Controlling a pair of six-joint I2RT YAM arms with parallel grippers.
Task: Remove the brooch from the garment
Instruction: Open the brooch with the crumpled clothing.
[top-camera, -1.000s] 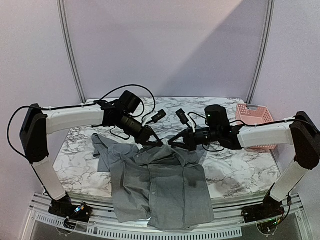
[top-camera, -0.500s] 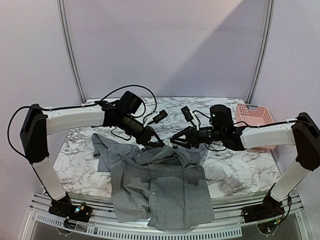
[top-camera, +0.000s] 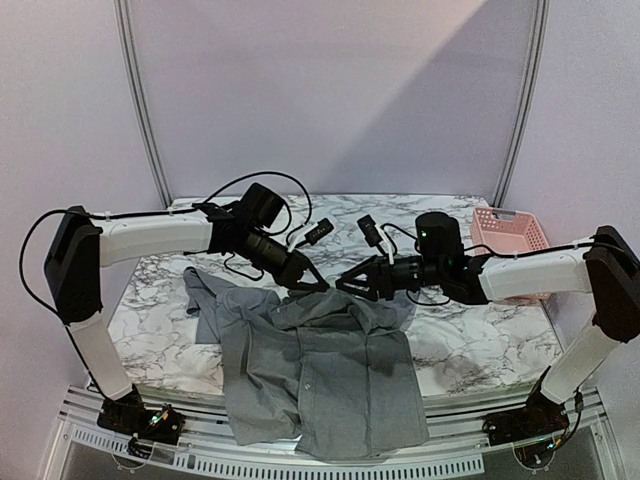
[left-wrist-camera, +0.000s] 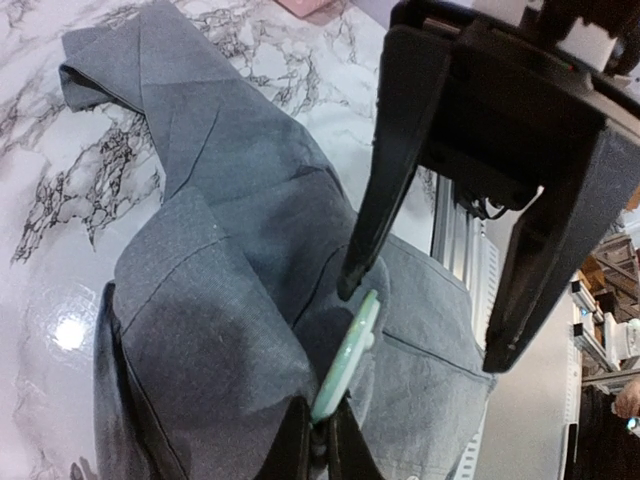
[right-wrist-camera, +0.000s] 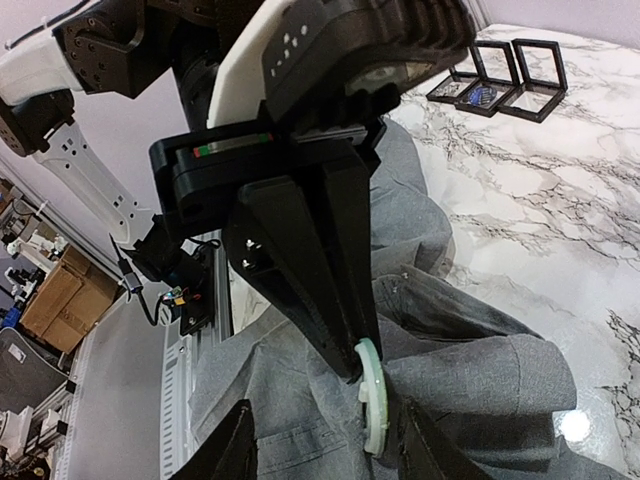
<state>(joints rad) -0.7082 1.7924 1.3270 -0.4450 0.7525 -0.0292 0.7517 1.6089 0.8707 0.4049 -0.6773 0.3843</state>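
The grey garment lies spread on the marble table, its collar end lifted between the two arms. A pale green round brooch stands edge-on in the raised fabric. My left gripper is shut on the brooch's lower edge, with folds of cloth bunched round its tips. My right gripper faces it, open, one finger just touching or nearly touching the brooch's top edge. In the right wrist view the brooch sits at the tip of the left gripper, between the spread fingers of my right gripper.
A pink basket stands at the back right of the marble table. Black display frames lie on the far side. The garment's hem hangs over the front rail. Cables loop behind both wrists.
My right gripper has gone from shut to open and stays by the brooch. The left gripper keeps its hold and has hardly moved.
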